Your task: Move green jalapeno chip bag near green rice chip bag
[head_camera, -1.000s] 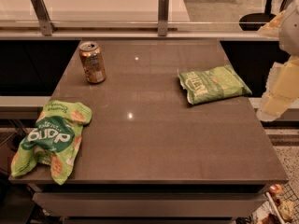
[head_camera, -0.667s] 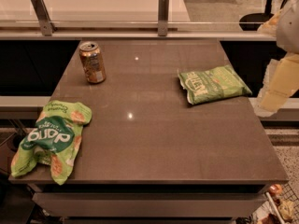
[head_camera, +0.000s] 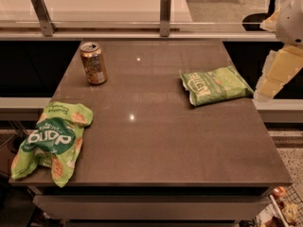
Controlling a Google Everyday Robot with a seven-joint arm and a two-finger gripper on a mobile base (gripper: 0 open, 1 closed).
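Note:
The green jalapeno chip bag [head_camera: 215, 85], small and pale green with white block lettering, lies flat on the right side of the dark table [head_camera: 156, 141]. The green rice chip bag [head_camera: 49, 141], larger and bright green with a dark oval logo, lies crumpled at the table's front left corner, partly over the edge. My gripper [head_camera: 266, 88] hangs at the right edge of the view, just right of the jalapeno bag and beyond the table's right edge. It is apart from the bag and holds nothing that I can see.
An orange soda can [head_camera: 93, 63] stands upright at the back left of the table. A counter with two metal posts [head_camera: 165, 13] runs along the back. An office chair [head_camera: 265, 4] stands at the far right.
My arm has moved a little to the left, closer to the jalapeno bag. The bags and the can have not moved.

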